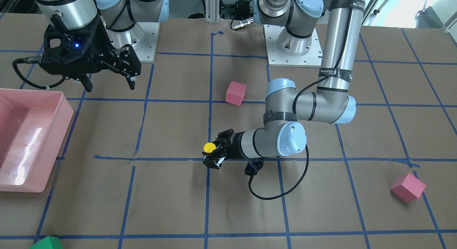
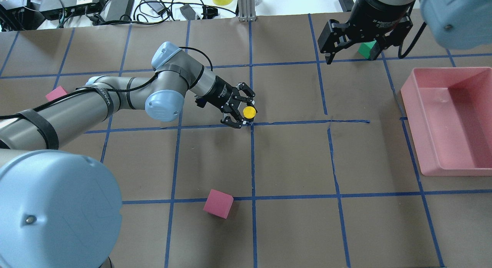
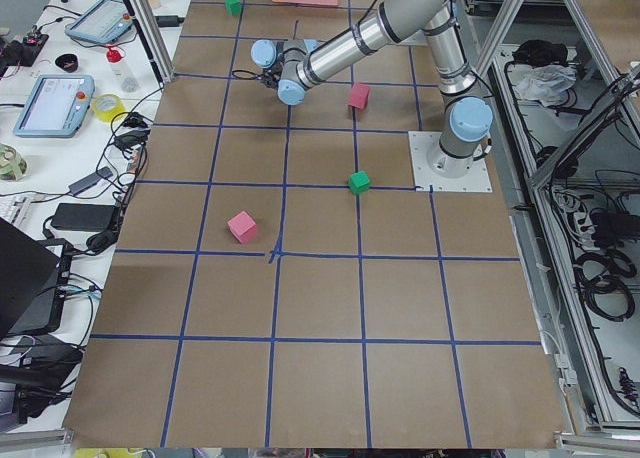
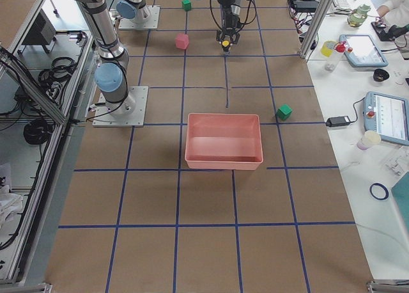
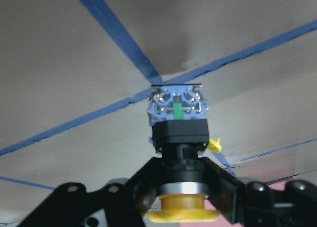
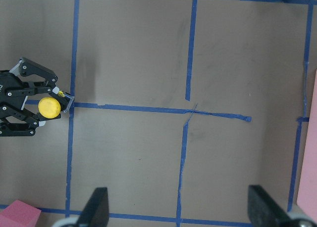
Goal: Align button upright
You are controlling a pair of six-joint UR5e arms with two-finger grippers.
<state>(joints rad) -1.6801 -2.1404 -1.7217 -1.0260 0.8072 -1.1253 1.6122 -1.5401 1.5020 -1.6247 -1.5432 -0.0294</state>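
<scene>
The button has a round yellow cap, a black body and a grey-white terminal block. My left gripper is shut on its black body, low over a blue tape crossing near the table's middle. In the overhead view the cap faces up between the left gripper's fingers. The left wrist view shows the button with its terminal block toward the table. I cannot tell if it touches. My right gripper is open and empty, raised near its base, and also shows in the overhead view.
A pink bin stands at the table's right end, also seen from the front. Pink cubes lie near my base and at the far left. A green cube sits across the table from the right gripper's base.
</scene>
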